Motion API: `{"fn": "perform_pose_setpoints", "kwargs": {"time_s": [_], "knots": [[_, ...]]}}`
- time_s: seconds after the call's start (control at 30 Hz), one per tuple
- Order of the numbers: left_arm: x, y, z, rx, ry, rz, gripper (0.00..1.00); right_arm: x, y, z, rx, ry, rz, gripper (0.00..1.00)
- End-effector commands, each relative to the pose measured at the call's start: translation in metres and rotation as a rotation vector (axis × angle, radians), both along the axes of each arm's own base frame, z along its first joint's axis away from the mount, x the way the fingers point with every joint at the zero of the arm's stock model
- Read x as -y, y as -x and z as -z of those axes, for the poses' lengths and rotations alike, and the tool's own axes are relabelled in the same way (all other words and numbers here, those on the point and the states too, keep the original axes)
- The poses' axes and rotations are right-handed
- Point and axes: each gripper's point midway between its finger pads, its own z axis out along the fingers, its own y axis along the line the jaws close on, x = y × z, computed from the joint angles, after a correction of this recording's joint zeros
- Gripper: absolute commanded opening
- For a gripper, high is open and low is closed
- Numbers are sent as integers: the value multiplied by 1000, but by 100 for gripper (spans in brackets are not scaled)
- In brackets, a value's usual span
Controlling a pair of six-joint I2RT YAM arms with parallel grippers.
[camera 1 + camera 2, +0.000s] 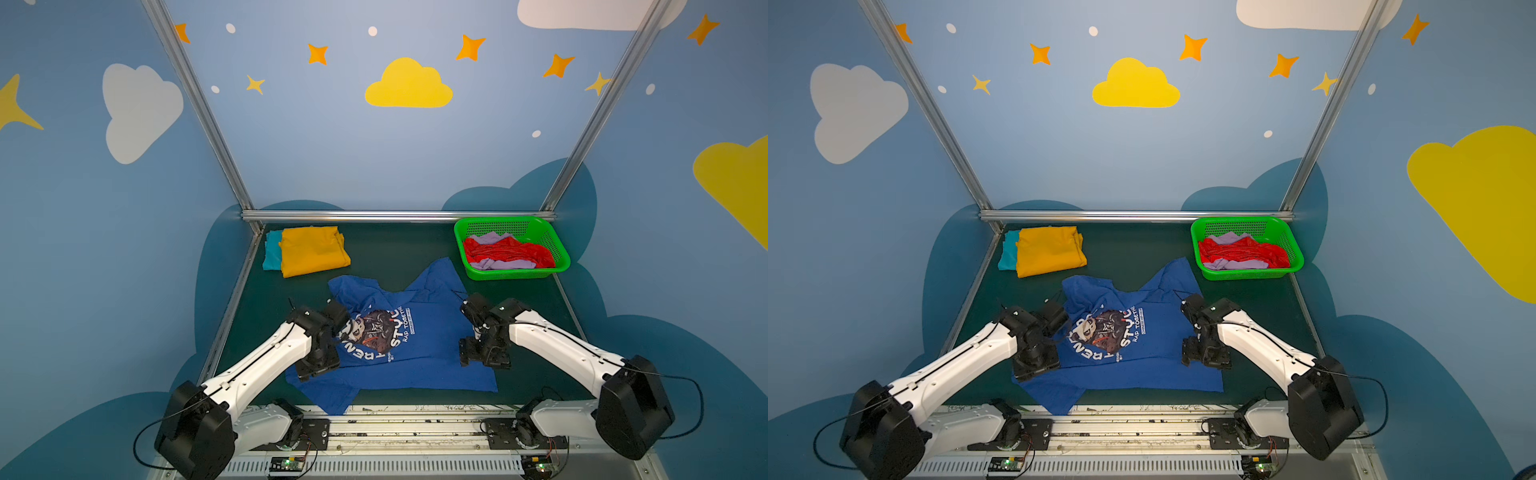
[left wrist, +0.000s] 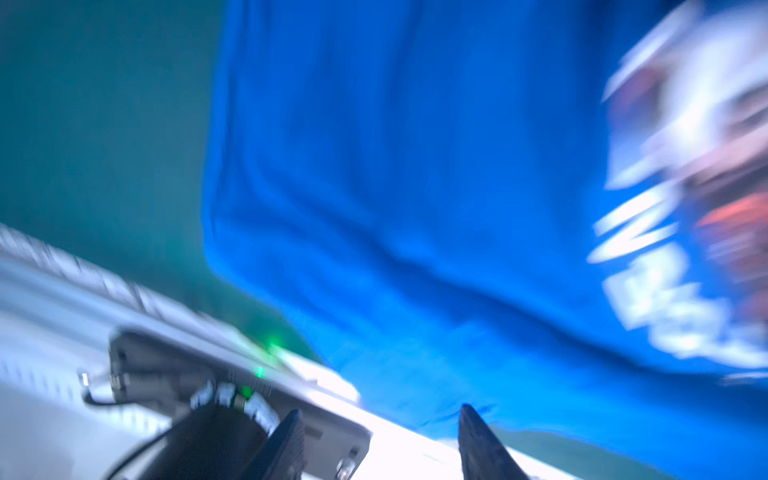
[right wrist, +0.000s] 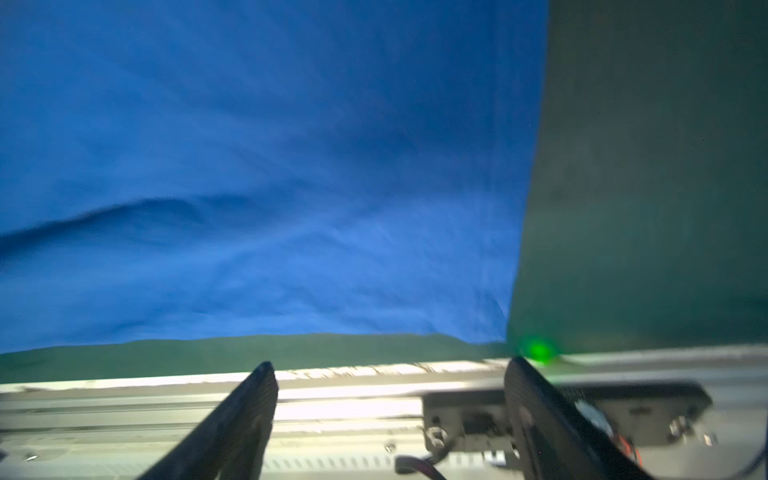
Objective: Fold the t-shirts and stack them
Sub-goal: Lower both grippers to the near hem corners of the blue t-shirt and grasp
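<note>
Closest to the lens, the near rail (image 1: 407, 428) carries both arm bases, and 1 corner of the blue t-shirt (image 1: 415, 357) droops over it. That shirt lies print-up in the middle of the green table (image 1: 395, 249), mostly flat but rumpled around its far-left shoulder. The left gripper (image 2: 380, 440) hovers over the shirt's left edge with its jaws parted and nothing between them. The right gripper (image 3: 390, 399) is over the right edge, jaws spread wider, equally empty. At the far left, the yellow t-shirt (image 1: 311, 251) sits folded on the teal t-shirt (image 1: 272, 249). At the far right, the green basket (image 1: 511, 272) holds the red t-shirt (image 1: 507, 253) and the lilac t-shirt (image 1: 494, 239), both unfolded. The step in hand looks like laying the blue shirt out for folding. The next move probably calls for smoothing the crumpled shoulder and drawing the hanging corner back. Then each claw can pinch an edge and fold inward.
</note>
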Motion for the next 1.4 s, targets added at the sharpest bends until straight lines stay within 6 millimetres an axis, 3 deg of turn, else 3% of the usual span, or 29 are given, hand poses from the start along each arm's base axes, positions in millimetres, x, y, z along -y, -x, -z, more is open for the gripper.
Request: {"fn": "perform_pose_setpoints", "kwargs": {"time_s": [0.0, 0.1, 0.27, 0.43, 0.53, 0.6, 0.73, 0.87, 0.93, 1.03, 1.1, 1.17, 1.37], "knots": [[1, 35, 10, -114, 20, -107, 68, 11, 15, 10, -89, 8, 119, 87], [6, 48, 30, -147, 48, -136, 75, 16, 15, 21, -105, -24, 180, 87], [16, 66, 66, -213, 74, -169, 73, 23, 11, 29, -96, -54, 243, 87], [22, 56, 85, -202, 67, -159, 73, 26, -1, 37, -56, -71, 287, 87], [21, 50, 94, -212, 27, -144, 56, 19, -7, 38, -50, -113, 295, 87], [23, 50, 101, -239, 20, -138, 42, 20, 3, 46, -86, -105, 300, 86], [30, 41, 105, -260, 11, -116, 5, 29, 7, 42, -99, -48, 277, 86], [34, 23, 90, -235, 2, -90, 4, 30, 5, 40, -123, -16, 248, 84], [34, 10, 78, -203, 24, -96, 4, 24, 5, 40, -127, -33, 245, 80], [30, -8, 59, -147, 80, -126, 4, 11, 6, 41, -134, -53, 235, 59], [23, -17, 46, -116, 104, -143, 4, 3, 7, 44, -148, -66, 237, 36], [15, -20, 35, -91, 116, -160, 4, -3, 8, 50, -166, -82, 245, 1], [2, -12, 22, -71, 134, -196, 4, -2, -13, 38, -116, -110, 274, 0]]}}
